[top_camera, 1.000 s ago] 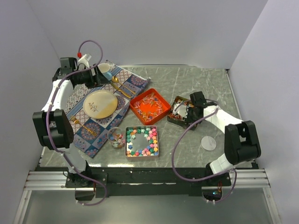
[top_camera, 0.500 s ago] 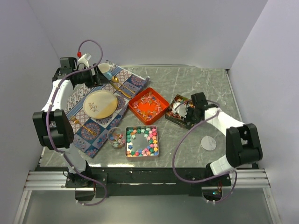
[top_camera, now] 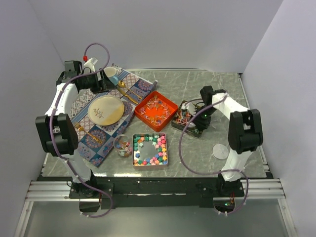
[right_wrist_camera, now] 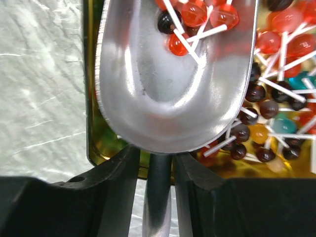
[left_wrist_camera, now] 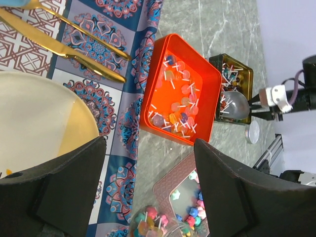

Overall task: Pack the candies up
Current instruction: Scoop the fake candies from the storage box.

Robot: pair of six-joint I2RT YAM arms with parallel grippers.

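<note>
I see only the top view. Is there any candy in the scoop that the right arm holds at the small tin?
Observer: Yes. The right wrist view shows a few red candies and one dark one, all on white sticks, at the far end of the scoop.
Operator: Is the grip firm?
Observer: It looks so. The right fingers clamp the handle from both sides, just behind the bowl.
Operator: Does the left arm hold something?
Observer: No. In the left wrist view the left fingers stand wide open with nothing between them.
</note>
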